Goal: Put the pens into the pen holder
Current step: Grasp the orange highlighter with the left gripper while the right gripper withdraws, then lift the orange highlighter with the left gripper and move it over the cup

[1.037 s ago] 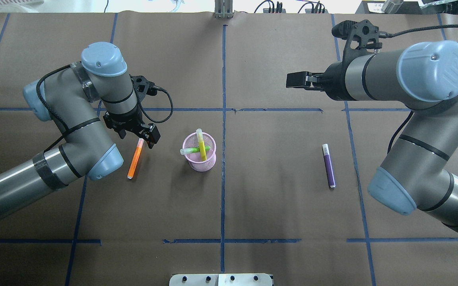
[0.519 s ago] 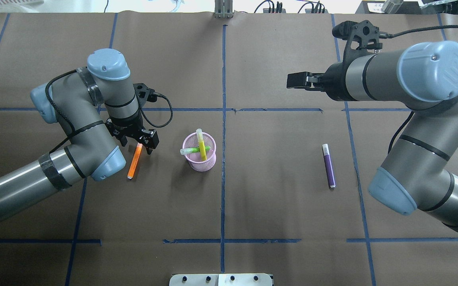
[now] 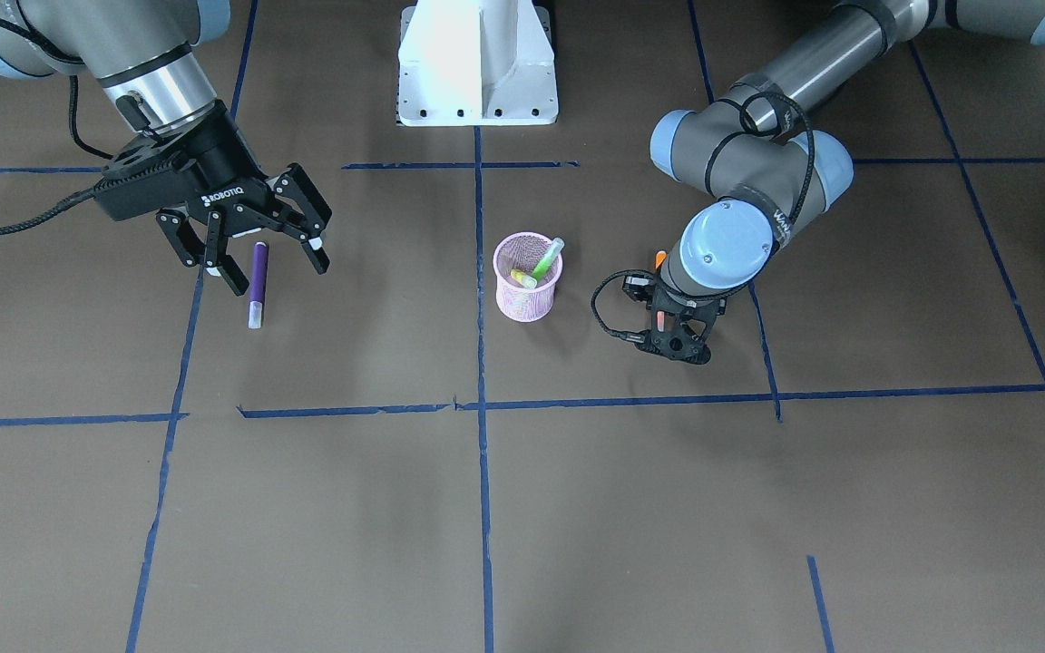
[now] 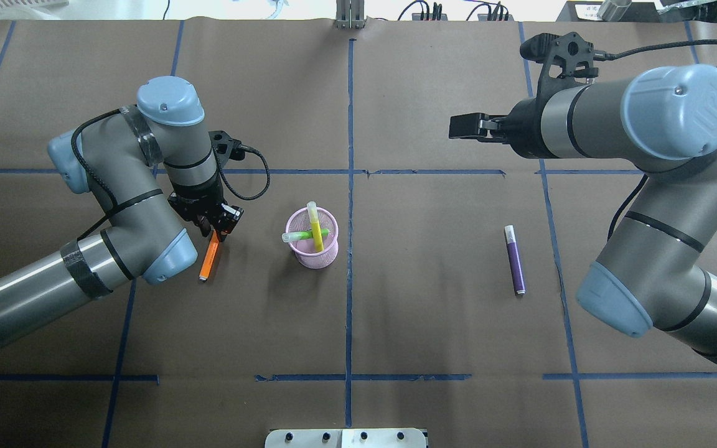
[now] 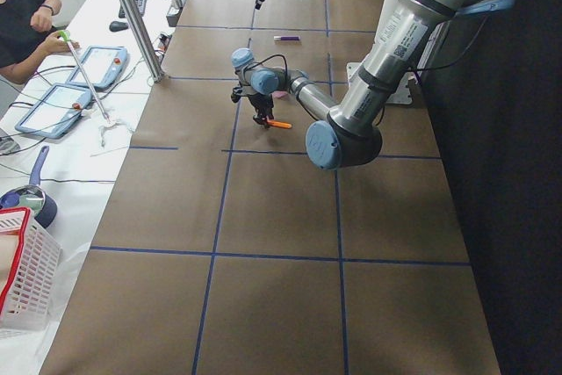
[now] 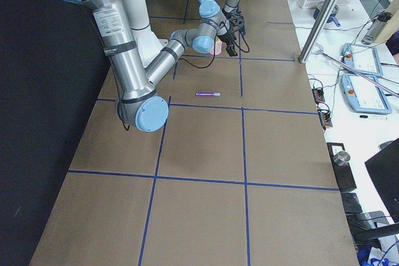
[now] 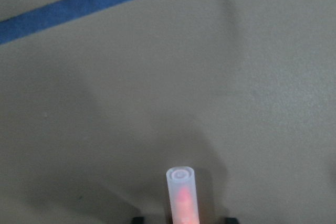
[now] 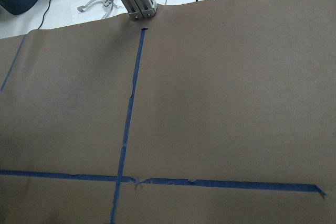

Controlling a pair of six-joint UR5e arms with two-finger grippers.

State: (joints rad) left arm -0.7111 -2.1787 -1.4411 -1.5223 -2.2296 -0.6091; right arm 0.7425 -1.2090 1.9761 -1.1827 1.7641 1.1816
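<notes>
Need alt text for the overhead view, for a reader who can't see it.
The left gripper is closing on the upper end of an orange pen lying on the brown table, just left of a pink mesh cup holding a green pen and a yellow pen. A purple pen lies alone at right, the right gripper well beyond it.

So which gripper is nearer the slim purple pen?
Right. The right gripper hangs open just past the slim purple pen; the left gripper, beyond the round pink mesh cup, is closing on the orange pen.

robot lab: taped table (image 4: pixel 433 323), teach pendants (image 5: pixel 104 66)
</notes>
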